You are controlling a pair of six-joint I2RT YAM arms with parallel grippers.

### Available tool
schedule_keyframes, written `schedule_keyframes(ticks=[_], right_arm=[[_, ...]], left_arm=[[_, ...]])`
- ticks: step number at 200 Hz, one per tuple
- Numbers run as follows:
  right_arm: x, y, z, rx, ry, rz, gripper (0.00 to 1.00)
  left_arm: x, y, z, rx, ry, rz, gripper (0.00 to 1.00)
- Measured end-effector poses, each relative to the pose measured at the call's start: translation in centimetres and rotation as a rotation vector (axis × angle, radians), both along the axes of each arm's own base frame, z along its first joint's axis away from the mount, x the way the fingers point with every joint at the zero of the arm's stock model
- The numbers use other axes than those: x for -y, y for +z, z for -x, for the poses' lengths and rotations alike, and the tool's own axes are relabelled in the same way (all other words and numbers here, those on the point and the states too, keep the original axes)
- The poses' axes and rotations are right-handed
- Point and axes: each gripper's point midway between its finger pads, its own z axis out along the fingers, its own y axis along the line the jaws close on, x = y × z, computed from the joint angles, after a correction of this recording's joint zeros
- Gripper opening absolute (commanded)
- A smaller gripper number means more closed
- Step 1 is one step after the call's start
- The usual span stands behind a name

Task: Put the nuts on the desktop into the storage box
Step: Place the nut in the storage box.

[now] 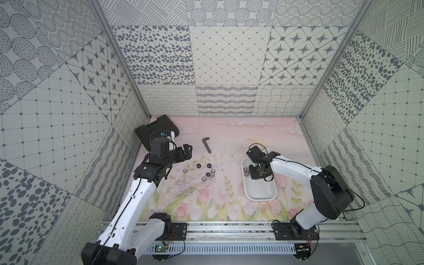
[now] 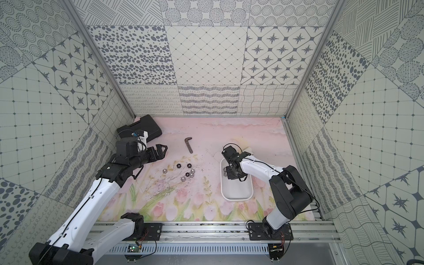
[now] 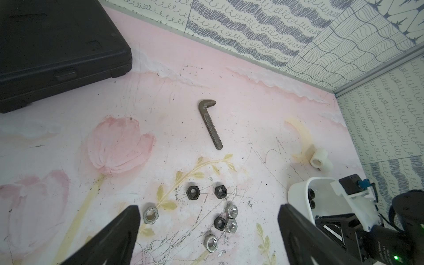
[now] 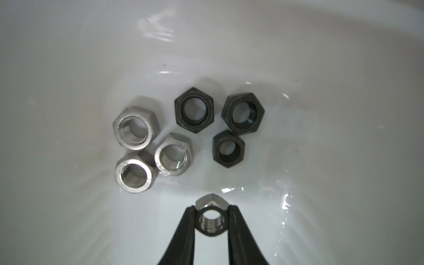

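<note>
Several loose nuts, black and silver, lie on the pink flowered desktop [image 1: 220,137]: a silver nut [image 3: 150,215], two black nuts [image 3: 193,193] and a tight cluster [image 3: 229,220], also seen in a top view [image 1: 207,172]. My left gripper [image 3: 208,208] hovers open beside and above them, nothing between its fingers [image 1: 187,149]. The white storage box [image 1: 261,195] stands to the right. My right gripper [image 4: 211,212] reaches down into its far end, shut on a silver nut [image 4: 211,221]. Several nuts [image 4: 193,110] lie on the box floor below it.
A black tool case [image 1: 158,130] sits in the far left corner behind my left arm. A dark L-shaped metal piece [image 1: 207,144] lies beyond the nuts. A white pipe elbow [image 3: 321,160] stands past the storage box. Patterned walls enclose three sides.
</note>
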Motion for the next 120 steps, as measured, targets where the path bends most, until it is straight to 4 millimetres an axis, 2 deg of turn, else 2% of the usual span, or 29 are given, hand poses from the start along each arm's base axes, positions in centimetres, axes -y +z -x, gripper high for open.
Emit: schedule_keyframes(ticks=[53,96,120], right_arm=[[-0.4,-0.6,-0.8,-0.005,0.008,0.011,0.28],[-1.1,-0.6,-1.8,0.004,0.022,0.010,0.44],[-1.0,-0.5,-1.8,0.008,0.023,0.012,0.44]], left_arm=[[0.0,0.0,0.0,-0.001,0.000,0.000,0.99],[0.0,0.0,0.0,0.000,0.000,0.000,0.99],[0.0,0.0,0.0,0.000,0.000,0.000,0.99]])
